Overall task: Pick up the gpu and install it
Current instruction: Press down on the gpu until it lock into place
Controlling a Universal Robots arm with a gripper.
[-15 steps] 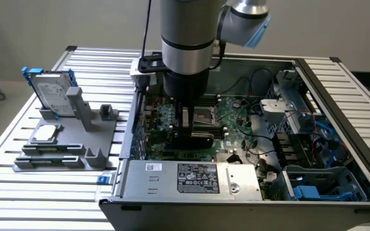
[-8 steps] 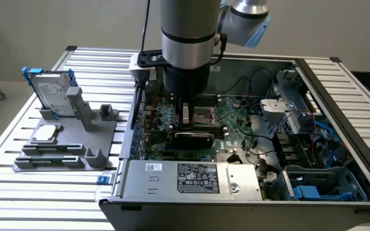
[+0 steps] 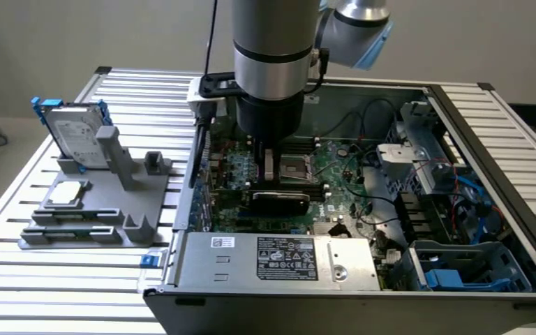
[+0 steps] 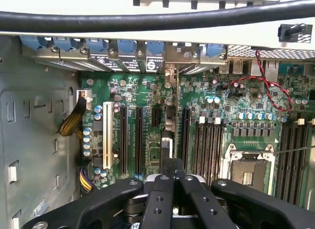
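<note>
The gpu shows edge-on in the wrist view as a thin dark card. It runs from below my fingers towards the rear slot openings of the open computer case. It stands upright over the green motherboard, in line with the long black expansion slots. My gripper is shut above the card. In the exterior view the gripper reaches down inside the case with the gpu below it. Whether the card sits in a slot cannot be told.
A grey fixture on the slatted table at the exterior view's left holds a silver hard drive with a blue frame and a small square chip. Inside the case are the CPU socket, the power supply and drive cages. A black cable crosses the wrist view.
</note>
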